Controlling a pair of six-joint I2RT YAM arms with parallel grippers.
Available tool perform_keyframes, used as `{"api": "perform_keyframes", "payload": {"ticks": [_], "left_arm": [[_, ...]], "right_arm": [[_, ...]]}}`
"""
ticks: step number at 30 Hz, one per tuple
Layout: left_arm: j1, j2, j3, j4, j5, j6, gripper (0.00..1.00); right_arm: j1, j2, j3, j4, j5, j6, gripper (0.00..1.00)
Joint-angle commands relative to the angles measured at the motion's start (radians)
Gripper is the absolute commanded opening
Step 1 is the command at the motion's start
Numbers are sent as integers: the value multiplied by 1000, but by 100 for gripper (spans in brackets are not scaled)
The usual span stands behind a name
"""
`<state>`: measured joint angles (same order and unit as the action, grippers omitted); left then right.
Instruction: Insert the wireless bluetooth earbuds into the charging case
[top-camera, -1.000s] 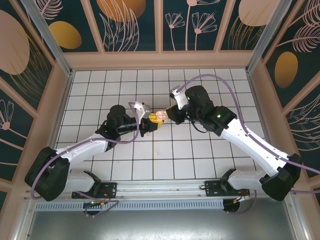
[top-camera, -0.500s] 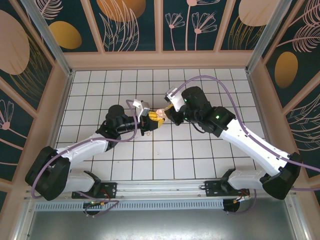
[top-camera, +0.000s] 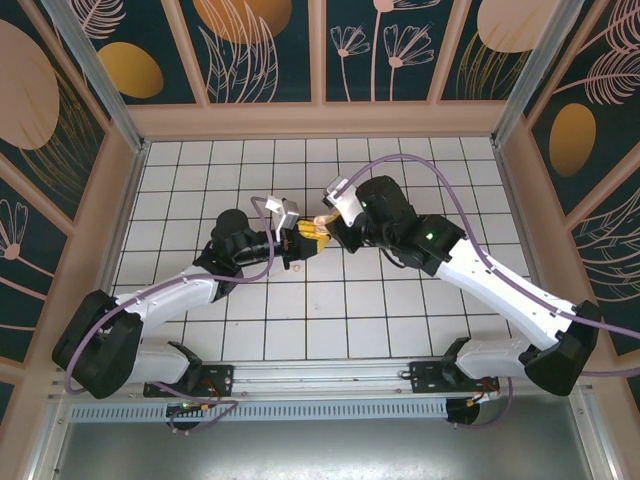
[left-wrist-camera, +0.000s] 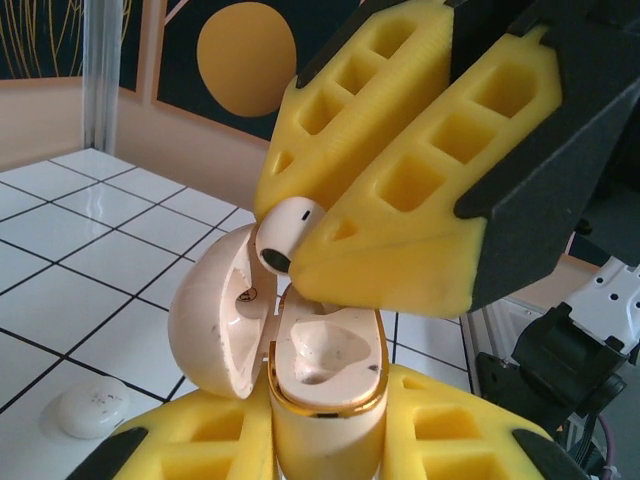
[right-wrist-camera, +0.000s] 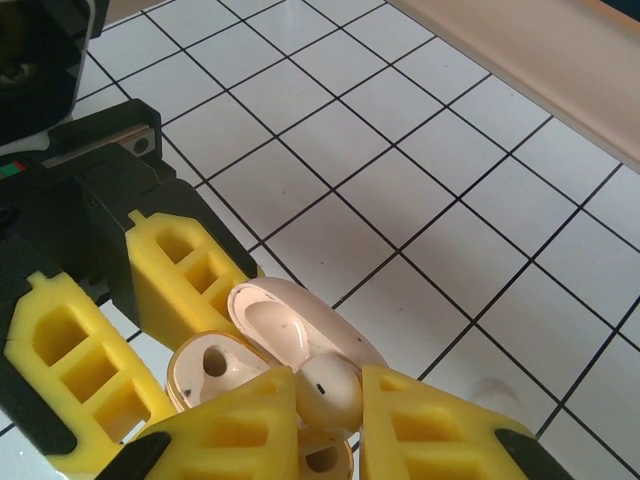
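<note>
The charging case (left-wrist-camera: 325, 385) is pinkish-beige with a gold rim, and its lid (left-wrist-camera: 215, 320) hangs open to the left. My left gripper (left-wrist-camera: 325, 445) is shut on the case body and holds it upright above the tiles. One earbud (left-wrist-camera: 285, 232) is pinched in my right gripper (right-wrist-camera: 330, 420), which is shut on it. The earbud (right-wrist-camera: 335, 390) hangs just over the case's open top, close to the lid (right-wrist-camera: 285, 320). An empty socket shows in the case (right-wrist-camera: 215, 365). In the top view both grippers meet at mid-table, left gripper (top-camera: 298, 243) and right gripper (top-camera: 325, 222).
A small pale rounded piece (left-wrist-camera: 90, 412) lies on the white tiled floor (left-wrist-camera: 60, 300) below and left of the case. The wooden wall (right-wrist-camera: 540, 70) runs along the far edge. Open tiles surround the two grippers.
My right gripper has turned slightly with the earbud, staying over the case. The left gripper with the case has shifted only slightly.
</note>
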<state>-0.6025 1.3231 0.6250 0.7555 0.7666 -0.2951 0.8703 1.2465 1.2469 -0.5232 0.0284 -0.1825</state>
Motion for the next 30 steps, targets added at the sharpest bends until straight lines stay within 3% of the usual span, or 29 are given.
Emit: {"api": "perform_keyframes", "payload": {"ticks": [1,12,22,30], "left_arm": [[3,-1,45,64,4,-21,21],[3,-10,54,12,-24,39,21],[4,-35,-17,-198,-175,198,19],[3,-116,-87,-286,-263,227,19]], "right_arm": [[17,15,20,-44,50,-28,17],[35,-3,13,-76,71,-16,20],[-225,-15,-41,-145,-238,89,21],[-281,143,-116,-224,-284,71,19]]}}
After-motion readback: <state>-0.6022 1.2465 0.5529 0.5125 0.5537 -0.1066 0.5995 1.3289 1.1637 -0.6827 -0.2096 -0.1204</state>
